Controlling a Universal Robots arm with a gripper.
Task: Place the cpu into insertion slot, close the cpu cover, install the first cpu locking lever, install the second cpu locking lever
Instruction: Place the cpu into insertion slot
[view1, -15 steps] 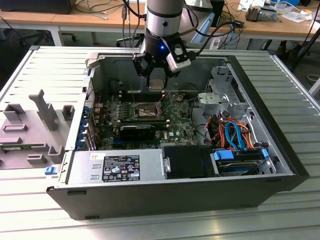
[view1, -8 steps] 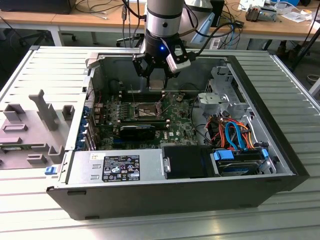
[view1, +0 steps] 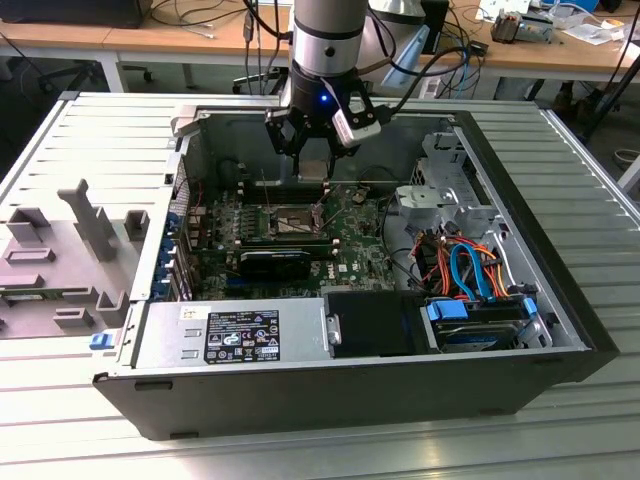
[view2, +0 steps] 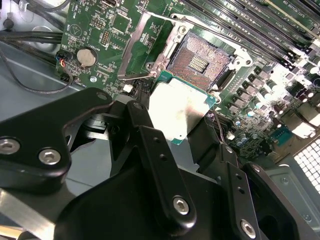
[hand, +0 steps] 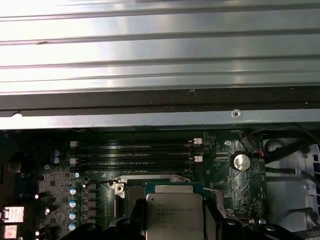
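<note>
Gripper (view2: 176, 131) clamped on the cpu (view2: 180, 105) just above the empty insertion slot (view2: 200, 59) (cpu cover (view2: 136, 44) open, nothing latched yet).

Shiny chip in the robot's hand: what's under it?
The open socket on the green board, its pins showing. The chip covers the socket's near edge.

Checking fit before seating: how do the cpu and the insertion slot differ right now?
The cpu has a dull silver top; the insertion slot is a dark recess with gold contacts. The cpu hangs in the gripper; the insertion slot lies open and empty. Both are square.
</note>
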